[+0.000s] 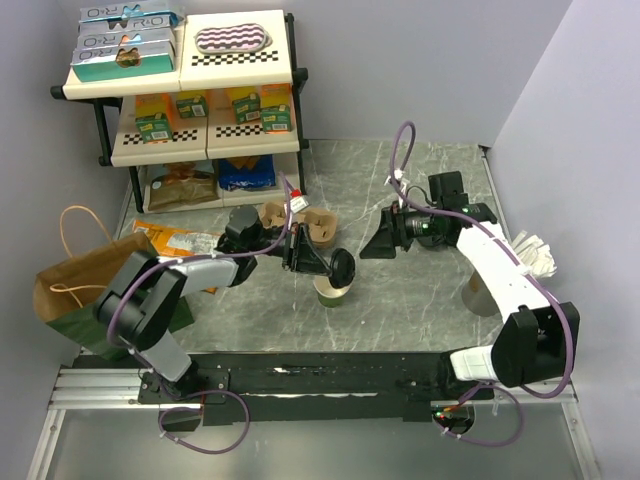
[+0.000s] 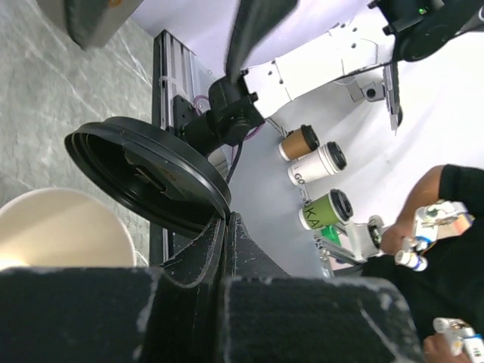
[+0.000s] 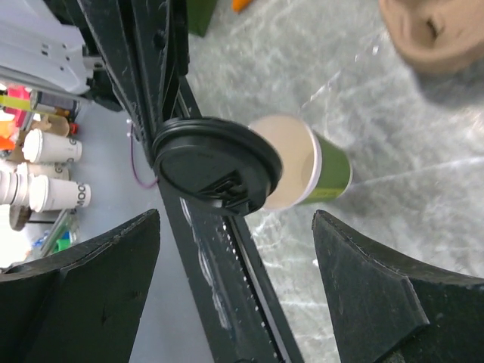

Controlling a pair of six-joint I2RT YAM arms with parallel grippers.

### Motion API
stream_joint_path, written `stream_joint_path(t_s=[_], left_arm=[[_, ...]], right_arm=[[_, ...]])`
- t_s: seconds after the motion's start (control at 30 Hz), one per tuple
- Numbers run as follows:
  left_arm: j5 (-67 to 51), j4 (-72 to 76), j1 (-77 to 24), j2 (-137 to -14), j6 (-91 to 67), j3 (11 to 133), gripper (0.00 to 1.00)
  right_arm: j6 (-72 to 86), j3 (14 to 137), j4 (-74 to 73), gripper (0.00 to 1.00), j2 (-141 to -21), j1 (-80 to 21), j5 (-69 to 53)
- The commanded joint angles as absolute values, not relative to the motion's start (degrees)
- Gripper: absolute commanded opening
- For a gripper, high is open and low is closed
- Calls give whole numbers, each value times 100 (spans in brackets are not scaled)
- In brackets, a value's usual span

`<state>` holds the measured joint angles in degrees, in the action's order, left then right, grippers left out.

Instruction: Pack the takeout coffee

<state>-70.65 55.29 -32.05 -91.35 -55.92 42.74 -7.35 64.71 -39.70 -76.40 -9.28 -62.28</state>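
takeout coffee (image 1: pixel 333 291), lid (image 1: pixel 343 267) tilted (boxes (image 1: pixel 125 30) "r-o")

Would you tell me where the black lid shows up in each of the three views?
Top external: the black lid sits at centre, just up-right of the green cup.
Left wrist: left of centre, tilted, up-right of the cup's cream mouth.
Right wrist: centre-left, overlapping the cup's rim.
Shared landmark: the green cup.
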Motion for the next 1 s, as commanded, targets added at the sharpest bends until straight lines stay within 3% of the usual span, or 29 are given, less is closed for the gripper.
stream_joint_path(t_s=[0.0, 0.17, 0.77, 0.97], left_arm=[[-7180, 6459, -3182, -9342, -6126, 4333, 1], [-7110, 6812, -3111, -9571, -6478, 4201, 1], [-7330, 5651, -3015, -9747, -5449, 4043, 6], [-7374, 5809, -2901, -9940, -5651, 4131, 13]], right_arm=[[-870, 6320, -3876, 88, -7558, -1019, -6100], [-1028, 6276, -3964, 88, -7761, -1151, -6161], [-932, 6266, -3858, 88, -8262, -1749, -5361], [-826, 6363, -3814, 94, -8367, -1907, -5080]])
